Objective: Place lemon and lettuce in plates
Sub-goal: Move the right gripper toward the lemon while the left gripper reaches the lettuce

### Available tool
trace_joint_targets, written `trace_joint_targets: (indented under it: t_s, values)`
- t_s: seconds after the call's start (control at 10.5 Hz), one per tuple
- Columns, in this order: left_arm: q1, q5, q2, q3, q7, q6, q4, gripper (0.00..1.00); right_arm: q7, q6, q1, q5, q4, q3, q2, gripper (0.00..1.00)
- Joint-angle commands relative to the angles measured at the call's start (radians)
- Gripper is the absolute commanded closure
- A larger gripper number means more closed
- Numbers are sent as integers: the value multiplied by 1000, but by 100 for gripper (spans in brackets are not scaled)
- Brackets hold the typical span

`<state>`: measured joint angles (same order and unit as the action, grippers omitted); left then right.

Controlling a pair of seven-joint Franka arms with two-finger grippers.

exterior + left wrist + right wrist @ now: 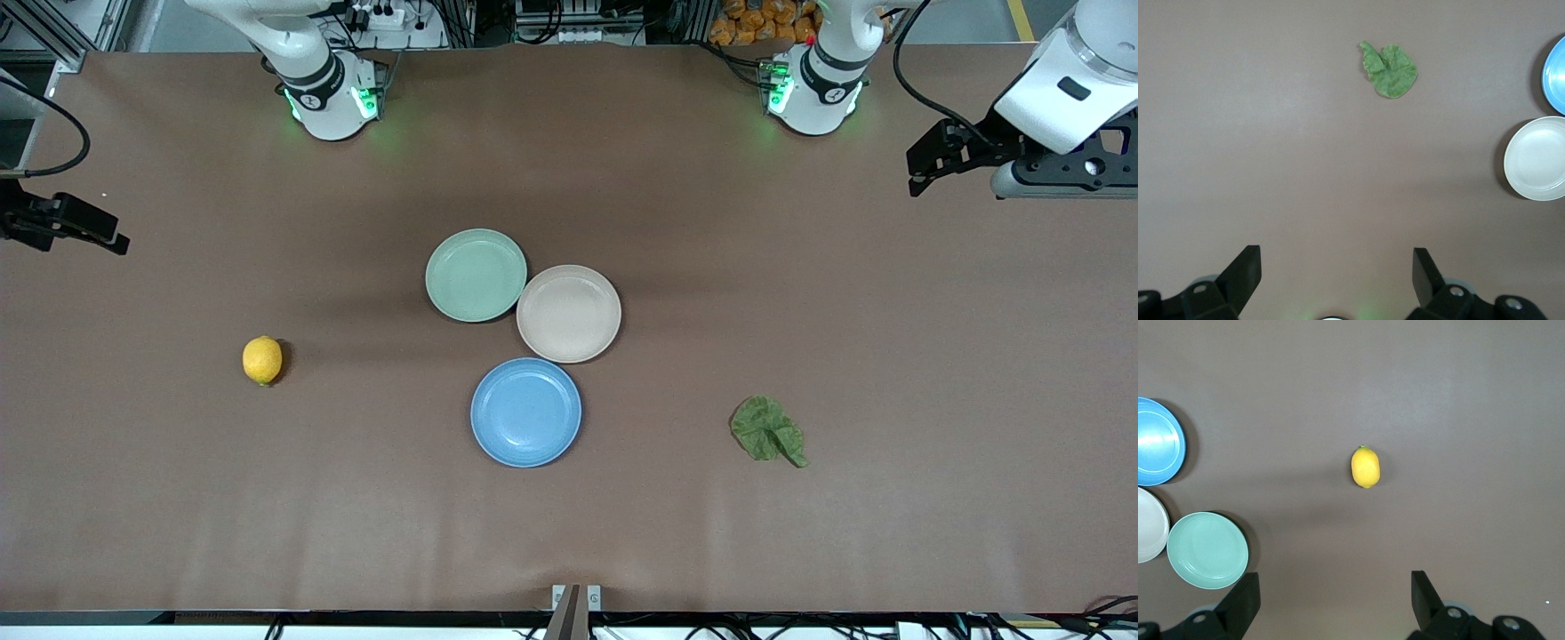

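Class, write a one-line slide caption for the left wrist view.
Open left gripper hovers over bare table, the lettuce lying ahead, light blue plate and beige-pink plate at the edge.

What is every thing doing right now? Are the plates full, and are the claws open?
lemon: on the table, not on a plate
lettuce: flat on the table, not on a plate
blue plate: empty
beige-pink plate: empty
green plate: empty
left claw: open, empty
right claw: open, empty
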<state>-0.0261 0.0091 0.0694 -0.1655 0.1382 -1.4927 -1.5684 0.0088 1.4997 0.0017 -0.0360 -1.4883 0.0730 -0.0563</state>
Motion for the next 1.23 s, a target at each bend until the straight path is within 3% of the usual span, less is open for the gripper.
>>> trace_joint_targets:
  t_s: [0.0,0.47,0.76,0.95,1.14]
  values:
    - [8,-21,0,-5,-29,22,19,0,10,-13,-8,11,8,-9,1,0]
    - [0,-18,-40,-6,-26,20,19,0,11,-13,-14,13,2,-7,-2,0]
    - [-12,-17,-153,-11,-9,20,71,0,11,-4,-22,11,-15,-7,-8,0]
    - [-12,-17,-230,-12,17,8,102,0,10,40,-31,11,-81,-5,-11,0]
    - [-21,-17,-311,-12,67,-96,107,0,8,97,-35,5,-151,-5,-17,0]
